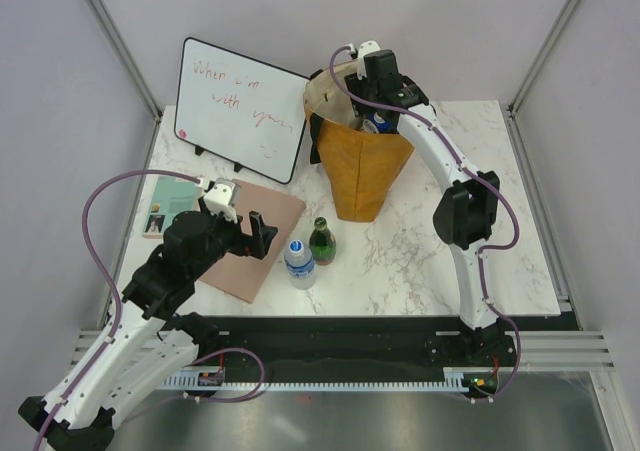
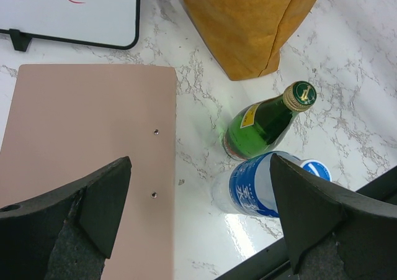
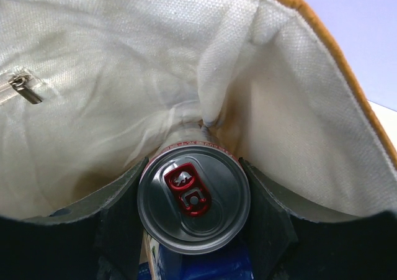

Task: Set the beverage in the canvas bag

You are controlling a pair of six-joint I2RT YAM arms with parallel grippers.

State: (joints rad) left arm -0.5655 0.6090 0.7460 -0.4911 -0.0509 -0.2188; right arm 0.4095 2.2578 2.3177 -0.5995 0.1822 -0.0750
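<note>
The canvas bag (image 1: pixel 360 176) stands upright at the back of the table, mustard outside and cream inside (image 3: pixel 124 56). My right gripper (image 3: pixel 193 190) reaches down into the bag's mouth, shut on a silver beverage can (image 3: pixel 193 196) with a red pull tab; black fingers (image 3: pixel 118 208) press on both sides of the can. A green glass bottle (image 1: pixel 322 241) and a clear water bottle (image 1: pixel 299 263) with a blue label stand in front of the bag. My left gripper (image 2: pixel 198 193) hovers open just left of the water bottle (image 2: pixel 260 184), holding nothing.
A whiteboard (image 1: pixel 240 106) with red writing leans at the back left. A pink board (image 1: pixel 255 241) lies under my left gripper, with a teal book (image 1: pixel 165 206) beside it. A zipper pull (image 3: pixel 25 87) hangs on the bag's lining.
</note>
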